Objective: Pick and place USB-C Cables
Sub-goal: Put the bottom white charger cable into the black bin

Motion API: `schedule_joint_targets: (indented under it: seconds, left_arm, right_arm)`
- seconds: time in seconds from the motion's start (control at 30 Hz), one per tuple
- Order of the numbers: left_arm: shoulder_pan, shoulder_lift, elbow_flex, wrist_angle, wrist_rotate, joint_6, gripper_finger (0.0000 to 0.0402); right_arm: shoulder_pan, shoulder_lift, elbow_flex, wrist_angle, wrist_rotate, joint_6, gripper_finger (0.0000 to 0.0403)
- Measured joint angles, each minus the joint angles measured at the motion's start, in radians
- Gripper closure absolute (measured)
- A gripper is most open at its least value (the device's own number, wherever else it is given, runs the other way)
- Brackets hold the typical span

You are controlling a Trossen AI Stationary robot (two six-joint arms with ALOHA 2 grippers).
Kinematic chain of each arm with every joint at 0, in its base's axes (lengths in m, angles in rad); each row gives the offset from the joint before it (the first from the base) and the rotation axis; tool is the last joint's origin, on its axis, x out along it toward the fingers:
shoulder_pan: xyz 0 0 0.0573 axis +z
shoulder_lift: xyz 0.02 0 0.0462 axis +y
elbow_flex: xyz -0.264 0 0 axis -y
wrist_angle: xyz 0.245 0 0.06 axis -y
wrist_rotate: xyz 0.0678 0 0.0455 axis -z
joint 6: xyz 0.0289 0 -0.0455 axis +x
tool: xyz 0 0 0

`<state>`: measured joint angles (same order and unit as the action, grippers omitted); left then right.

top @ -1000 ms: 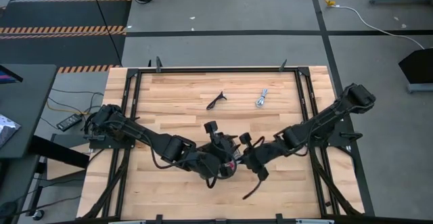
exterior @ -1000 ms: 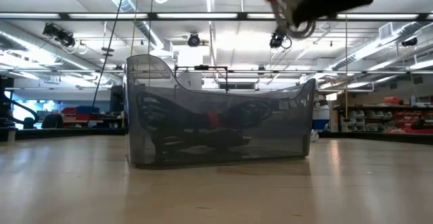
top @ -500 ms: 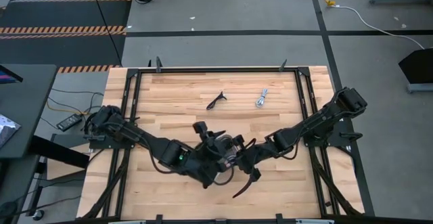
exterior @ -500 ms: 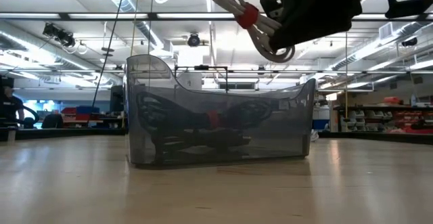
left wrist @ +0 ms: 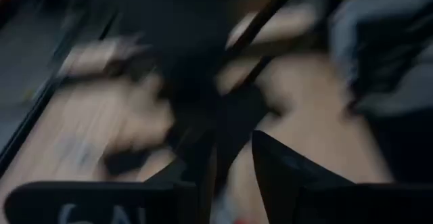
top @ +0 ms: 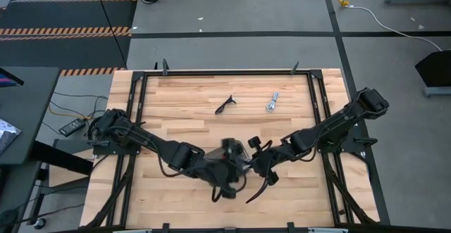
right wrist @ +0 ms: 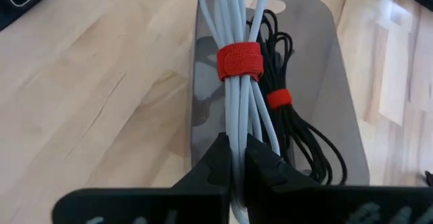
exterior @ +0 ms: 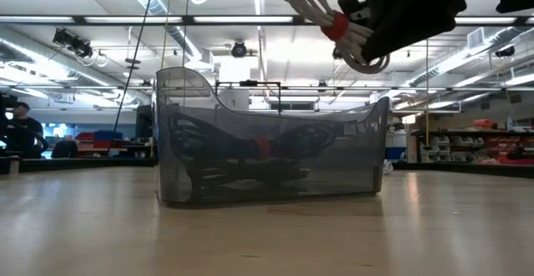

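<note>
Right now the right gripper [right wrist: 237,158] hangs over the grey tray [right wrist: 210,95], its fingers pinched together on a white cable bundle [right wrist: 240,95] tied with a red band [right wrist: 239,60]. In the low view that white bundle [exterior: 321,13] rides well above the tray's rim [exterior: 275,109], clear of it and tilted, loops sticking out past the dark gripper. Inside the tray lies a black cable bundle [right wrist: 291,122] with its own red band [right wrist: 279,98], directly beneath and beside the hanging white one; through the translucent wall in the low view the black coils [exterior: 242,155] rest on the tray floor.

From above, both arms crowd over the tray a little to the near side of the table's [top: 183,106] middle, so the tray itself is mostly hidden. The left gripper [top: 229,155] sits just beside the right gripper [top: 255,164], and whether its fingers are spread or closed I cannot tell; its wrist view is all blur.

Well beyond the tray, toward the far edge of the table, lie two more cables: a black one [top: 225,105] and a grey one [top: 273,103], near each other but apart.
</note>
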<state>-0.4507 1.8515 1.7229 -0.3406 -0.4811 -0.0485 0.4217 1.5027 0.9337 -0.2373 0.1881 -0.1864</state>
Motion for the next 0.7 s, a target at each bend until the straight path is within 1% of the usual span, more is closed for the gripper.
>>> schedule_joint_targets:
  seconds: [0.1,0.2,0.27,0.4,0.53,0.7]
  left_arm:
    - [-0.001,-0.002,0.001,0.194,0.145,0.127,0.0313]
    - [0.014,-0.005,0.001,0.279,0.226,0.187,0.0325]
    - [0.035,-0.015,0.001,0.278,0.251,0.18,0.0333]
    - [0.084,-0.038,0.001,0.248,0.255,0.155,0.0347]
    - [0.127,-0.079,0.0,0.161,0.278,0.133,0.0358]
    - [0.17,-0.141,0.001,0.063,0.278,0.123,0.0369]
  right_arm:
    - [0.0,-0.007,0.0,-0.015,0.0,0.008,0.0385]
    - [0.009,-0.007,0.0,-0.031,0.0,0.008,0.0385]
    - [0.012,-0.007,0.0,-0.045,-0.001,0.017,0.0385]
    - [0.016,-0.007,0.0,-0.079,-0.001,0.037,0.0385]
    - [0.016,-0.007,0.0,-0.084,-0.001,0.045,0.0385]
    - [0.016,-0.007,0.0,-0.077,0.0,0.044,0.0385]
